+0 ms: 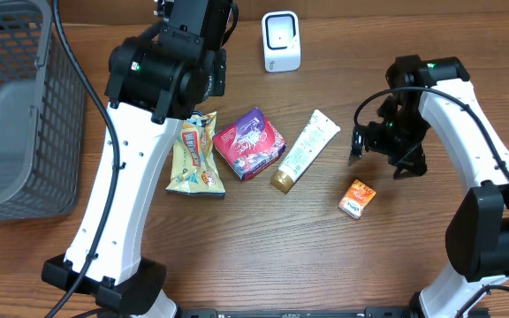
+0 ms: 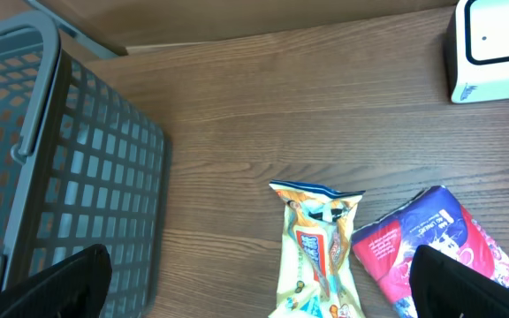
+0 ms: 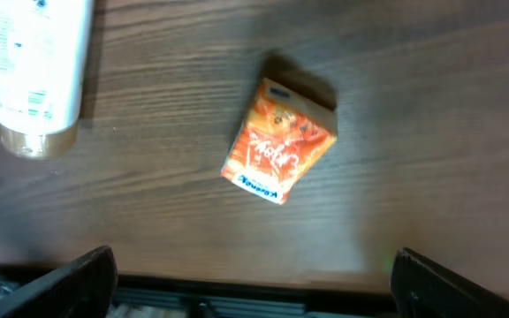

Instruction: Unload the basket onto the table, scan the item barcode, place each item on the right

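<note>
Left gripper (image 2: pixel 259 287) is wide open and holds nothing; its two dark fingertips (image 2: pixel 69 283) sit at the bottom corners of the left wrist view, above the top end of the snack bag. Right gripper (image 3: pixel 259 287) is also fully spread and empty, fingers (image 3: pixel 453 283) well apart, hanging over the wood with the orange box just ahead of it and not touched. Table (image 1: pixel 263 247) is brown wood grain. Basket (image 1: pixel 51 132), grey mesh, sits at the far left edge, well apart from the items. Snack bag (image 1: pixel 195 159), yellow with a blue top seam, lies flat near the middle, beside the left arm. Pink box (image 1: pixel 249 143), pink and purple print, lies just right of the snack bag, turned at an angle; whether they touch I cannot tell. Tube (image 1: pixel 306 150), white with a gold cap, lies diagonally just right of the pink box, cap end toward the front. Scanner (image 1: pixel 281 41), a small white unit with a dark-framed window, stands at the back of the table, apart from the row of items. Orange box (image 1: pixel 357 198), the smallest item, lies alone at the front right, near the tube cap and below the right gripper in the overhead view. No barcode is legible on any item.
</note>
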Robot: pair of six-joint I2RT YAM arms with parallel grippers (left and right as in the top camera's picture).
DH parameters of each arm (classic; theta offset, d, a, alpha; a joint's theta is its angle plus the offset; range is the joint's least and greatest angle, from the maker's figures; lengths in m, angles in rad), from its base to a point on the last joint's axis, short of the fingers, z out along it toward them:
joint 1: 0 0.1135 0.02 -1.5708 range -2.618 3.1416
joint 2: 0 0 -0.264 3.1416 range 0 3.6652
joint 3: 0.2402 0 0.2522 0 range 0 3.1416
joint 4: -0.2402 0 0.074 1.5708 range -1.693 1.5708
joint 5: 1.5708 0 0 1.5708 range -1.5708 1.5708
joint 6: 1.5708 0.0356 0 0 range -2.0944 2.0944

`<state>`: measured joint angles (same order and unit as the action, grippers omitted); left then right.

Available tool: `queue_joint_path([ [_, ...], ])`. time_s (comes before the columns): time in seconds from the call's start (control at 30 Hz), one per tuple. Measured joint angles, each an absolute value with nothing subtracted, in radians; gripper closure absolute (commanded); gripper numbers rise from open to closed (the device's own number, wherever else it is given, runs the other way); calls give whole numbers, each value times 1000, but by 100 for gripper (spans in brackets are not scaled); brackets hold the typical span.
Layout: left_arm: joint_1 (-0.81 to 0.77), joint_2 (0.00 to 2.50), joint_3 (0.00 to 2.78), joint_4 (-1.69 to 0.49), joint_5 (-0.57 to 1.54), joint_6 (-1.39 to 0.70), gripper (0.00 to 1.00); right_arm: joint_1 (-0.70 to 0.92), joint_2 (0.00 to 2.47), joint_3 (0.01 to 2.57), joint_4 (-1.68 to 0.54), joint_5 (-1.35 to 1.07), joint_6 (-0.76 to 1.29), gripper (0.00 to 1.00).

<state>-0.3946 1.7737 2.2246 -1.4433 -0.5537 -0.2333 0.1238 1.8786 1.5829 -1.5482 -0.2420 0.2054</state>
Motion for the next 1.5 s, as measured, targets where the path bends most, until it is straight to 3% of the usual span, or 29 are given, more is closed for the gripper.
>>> queue_joint_path([
  [0.17,-395,1774,2225,-1444,-554,-233,0,124,1879,1583,-1477,-247,44,0],
  [0.33,-395,1774,2225,-1444,-554,-233,0,124,1879,1583,-1507,-248,22,0],
  [0.7,-395,1774,2225,-1444,-554,-241,0,123,1879,1583,-1623,-340,846,2],
  [0.9,-395,1774,2225,-1443,-554,-254,0,123,1879,1562,-1600,-297,1064,0],
  [1.23,-395,1774,2225,-1443,-554,-256,0,123,1877,1285,-1423,-292,1283,1],
  [1.5,-395,1774,2225,-1436,-554,-256,0,124,1731,1134,-1245,-307,1593,0],
])
